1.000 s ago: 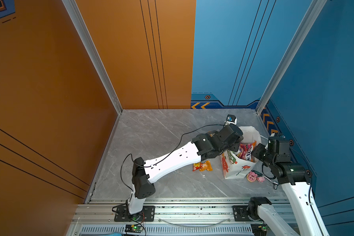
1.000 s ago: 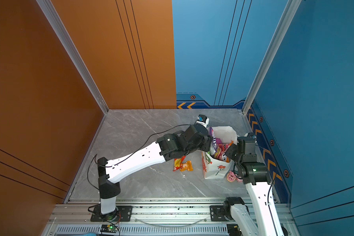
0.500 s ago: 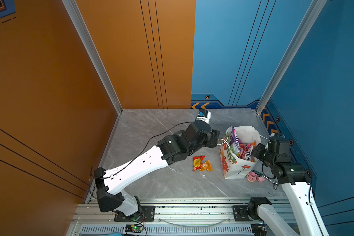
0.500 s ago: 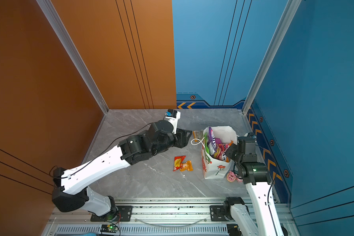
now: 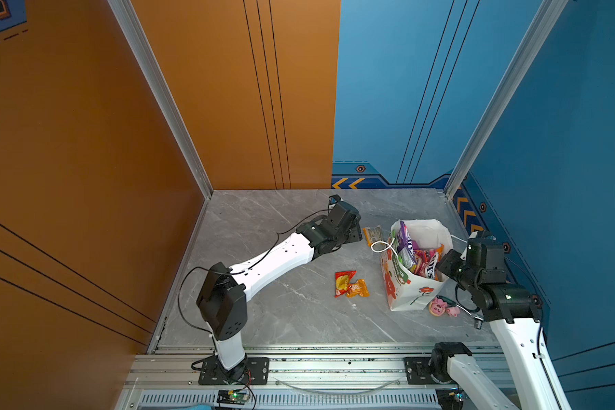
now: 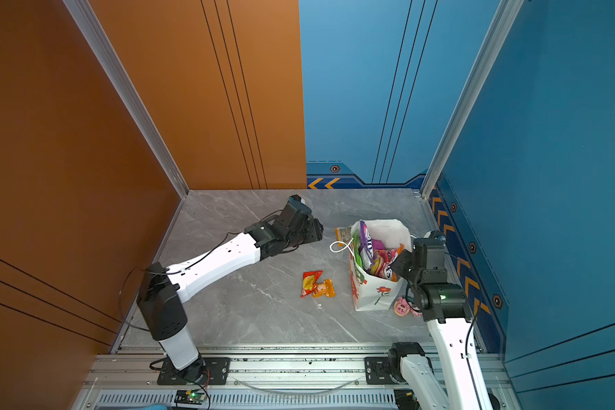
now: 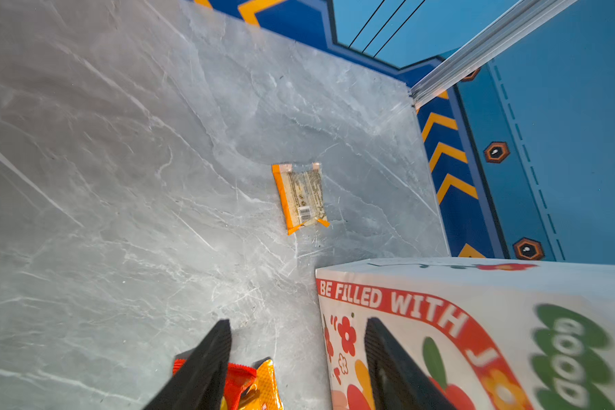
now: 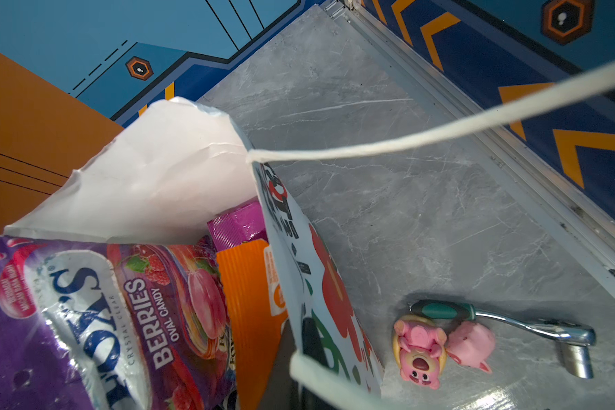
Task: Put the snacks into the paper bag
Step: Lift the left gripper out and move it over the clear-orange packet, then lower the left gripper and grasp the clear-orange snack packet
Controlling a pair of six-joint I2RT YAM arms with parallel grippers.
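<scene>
left wrist: left gripper (image 7: 295, 358) spread, empty; both top views: right gripper (image 5: 442, 264) pressed together at paper bag (image 5: 414, 296).

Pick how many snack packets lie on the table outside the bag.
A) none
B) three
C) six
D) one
B: a red packet and an orange packet lie together left of the bag, and a pale packet lies near its far corner.
</scene>
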